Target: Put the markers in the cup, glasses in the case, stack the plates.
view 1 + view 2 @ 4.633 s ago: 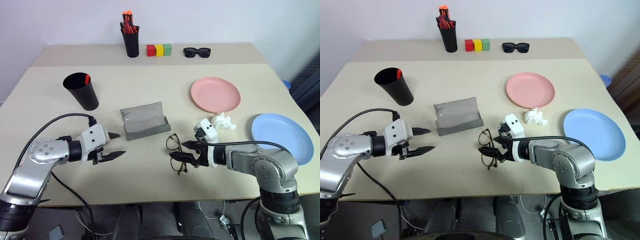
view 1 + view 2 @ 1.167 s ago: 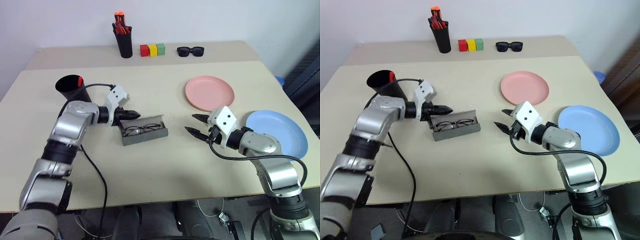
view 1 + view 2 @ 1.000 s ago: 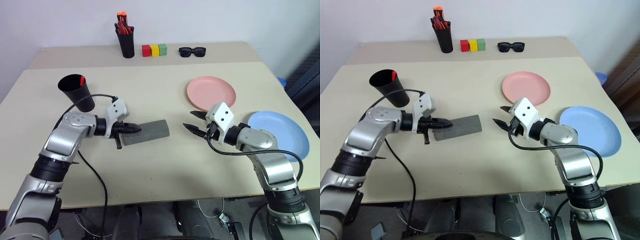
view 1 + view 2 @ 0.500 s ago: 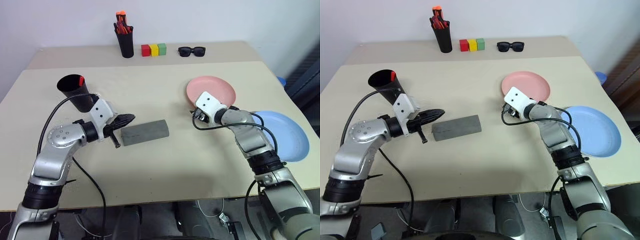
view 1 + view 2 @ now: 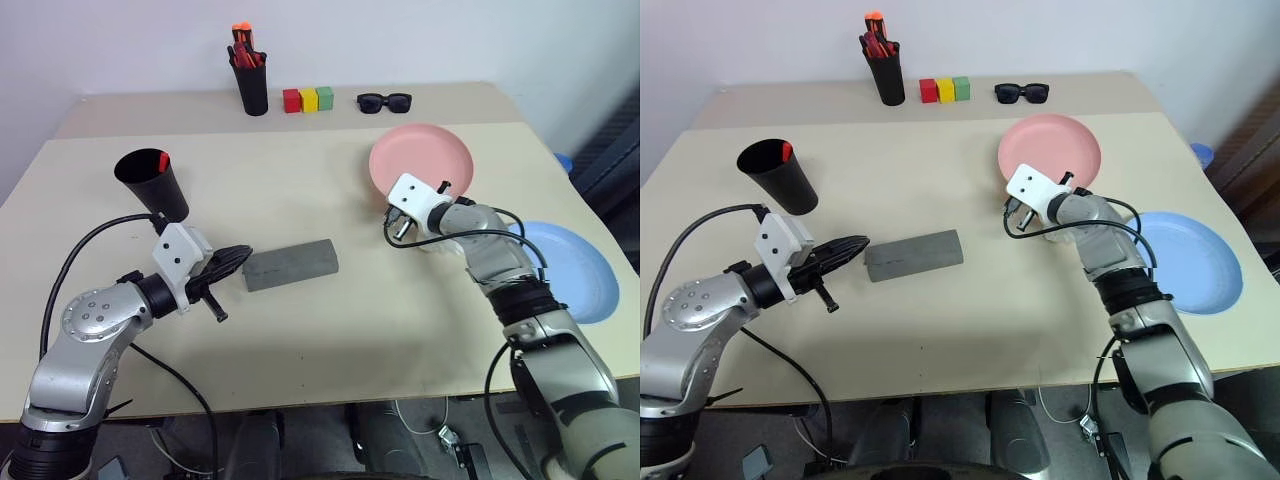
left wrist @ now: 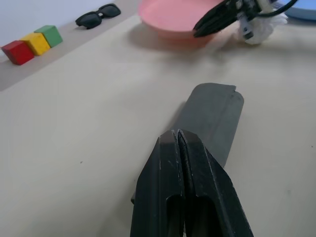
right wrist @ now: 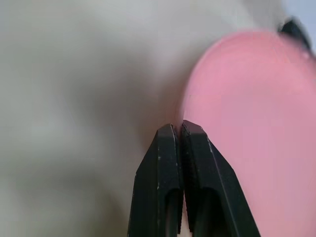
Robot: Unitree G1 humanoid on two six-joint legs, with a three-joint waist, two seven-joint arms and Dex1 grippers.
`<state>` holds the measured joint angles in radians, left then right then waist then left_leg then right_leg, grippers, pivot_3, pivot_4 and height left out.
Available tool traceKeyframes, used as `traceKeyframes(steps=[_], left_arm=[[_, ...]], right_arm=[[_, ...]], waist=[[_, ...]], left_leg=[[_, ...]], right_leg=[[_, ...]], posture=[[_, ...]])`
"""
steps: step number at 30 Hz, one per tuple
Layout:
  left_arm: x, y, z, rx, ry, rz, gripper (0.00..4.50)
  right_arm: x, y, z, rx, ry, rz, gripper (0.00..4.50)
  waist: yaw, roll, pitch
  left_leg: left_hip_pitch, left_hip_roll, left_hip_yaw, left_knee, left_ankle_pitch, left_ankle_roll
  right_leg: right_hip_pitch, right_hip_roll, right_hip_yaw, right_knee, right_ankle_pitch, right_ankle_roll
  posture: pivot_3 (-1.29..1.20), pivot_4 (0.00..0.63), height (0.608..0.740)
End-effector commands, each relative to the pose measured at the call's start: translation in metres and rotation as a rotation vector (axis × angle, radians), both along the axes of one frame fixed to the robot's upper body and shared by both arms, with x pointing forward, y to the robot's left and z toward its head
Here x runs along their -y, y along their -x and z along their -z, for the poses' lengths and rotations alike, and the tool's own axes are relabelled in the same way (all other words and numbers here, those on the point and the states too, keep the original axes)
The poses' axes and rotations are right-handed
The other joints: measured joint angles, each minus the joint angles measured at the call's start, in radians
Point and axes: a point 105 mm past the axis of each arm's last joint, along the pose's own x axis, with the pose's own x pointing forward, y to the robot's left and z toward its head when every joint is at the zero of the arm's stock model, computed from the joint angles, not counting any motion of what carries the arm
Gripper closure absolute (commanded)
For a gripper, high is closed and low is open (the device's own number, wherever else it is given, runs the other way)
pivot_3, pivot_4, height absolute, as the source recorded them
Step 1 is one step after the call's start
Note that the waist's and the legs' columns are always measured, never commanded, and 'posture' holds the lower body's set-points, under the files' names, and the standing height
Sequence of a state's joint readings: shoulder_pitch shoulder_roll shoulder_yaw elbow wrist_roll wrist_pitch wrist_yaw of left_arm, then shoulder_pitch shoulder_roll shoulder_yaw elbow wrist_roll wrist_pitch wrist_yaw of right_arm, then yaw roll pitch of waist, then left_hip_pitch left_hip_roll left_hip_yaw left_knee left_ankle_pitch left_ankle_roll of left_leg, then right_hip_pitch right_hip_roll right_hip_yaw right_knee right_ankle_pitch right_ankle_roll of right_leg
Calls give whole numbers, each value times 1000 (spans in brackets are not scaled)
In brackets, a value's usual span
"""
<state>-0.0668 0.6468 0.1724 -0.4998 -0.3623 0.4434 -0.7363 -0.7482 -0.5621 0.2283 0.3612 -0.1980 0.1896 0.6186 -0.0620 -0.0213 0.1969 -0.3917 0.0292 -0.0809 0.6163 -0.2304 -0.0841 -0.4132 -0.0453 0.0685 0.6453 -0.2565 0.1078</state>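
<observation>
Pink round shallow plastic plate (image 5: 421, 158): light, stiff, slick; far rim tilted up.
Hold point: thin rim edge.
Right gripper (image 5: 1028, 199): jaws pinched on rim.
Left gripper (image 5: 232, 262): jaws closed, empty.

On the desk (image 5: 300, 180) we see the grey glasses case (image 5: 290, 265) lying shut, with our left gripper (image 5: 232, 262) just beside its near end, jaws together. Our right gripper (image 5: 398, 212) pinches the near edge of the pink plate (image 5: 420, 158), which stands tilted up. The light blue plate (image 5: 575, 270) lies flat to the right. The black cup (image 5: 152, 183) stands upright with a red cap showing at its rim.
</observation>
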Motion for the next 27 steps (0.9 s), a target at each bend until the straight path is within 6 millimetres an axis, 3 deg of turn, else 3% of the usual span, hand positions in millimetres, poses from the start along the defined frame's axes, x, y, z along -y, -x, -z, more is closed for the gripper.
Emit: traceKeyframes(steps=[1, 6, 11, 15, 18, 21, 26, 27], left_arm=[[3, -3, -12, 55, 9, 15, 4500], [15, -10, -4, 34, 1, 78, 4500], [28, -15, 1, 24, -8, 165, 4500], [40, -20, -4, 35, 2, 234, 4500], [43, -24, -5, 39, 3, 243, 4500], [45, -24, -5, 40, 2, 252, 4500], [44, -22, -2, 36, -1, 246, 4500], [44, -21, -2, 35, -2, 241, 4500]], right_arm=[[32, 24, -53, 85, -83, 13, 4454], [88, 78, -67, 21, -111, 60, 4454], [124, 122, -34, -140, -76, 146, 4454], [157, 142, -6, -212, -22, 283, 4454], [167, 147, 4, -247, -20, 325, 4454], [166, 150, 10, -290, -20, 310, 3595], [139, 133, -6, -183, -64, 211, 1255], [129, 130, -7, -177, -83, 175, 1255]], waist=[[12, 0, 0], [30, 0, 0], [21, 0, 0], [15, 1, 0], [13, 1, -1], [15, 1, -1], [14, 1, -1], [13, 1, -1]], left_leg=[[0, 0, 0, 0, 0, 0], [0, 0, 0, 0, 0, 0], [1, 0, 1, 0, 0, 0], [1, 0, 2, 3, 0, 0], [1, 0, 4, 6, 0, 0], [1, 0, 5, 8, 0, 0], [1, 0, 5, 8, 0, 0], [1, 0, 5, 8, 0, 0]], right_leg=[[0, 0, 0, 0, 0, 0], [2, 0, 0, -3, -2, -3], [3, 0, 0, -5, -2, -3], [3, 0, 1, -5, -2, -3], [4, 0, 3, -4, -2, -4], [4, 0, 4, -4, -1, -4], [4, 0, 4, -4, -1, -4], [4, 0, 4, -4, -1, -3]], posture=[[0, 150, 740], [0, 150, 740], [0, 150, 740], [0, 150, 740], [0, 150, 740], [0, 150, 740], [0, 150, 740], [0, 150, 740]])
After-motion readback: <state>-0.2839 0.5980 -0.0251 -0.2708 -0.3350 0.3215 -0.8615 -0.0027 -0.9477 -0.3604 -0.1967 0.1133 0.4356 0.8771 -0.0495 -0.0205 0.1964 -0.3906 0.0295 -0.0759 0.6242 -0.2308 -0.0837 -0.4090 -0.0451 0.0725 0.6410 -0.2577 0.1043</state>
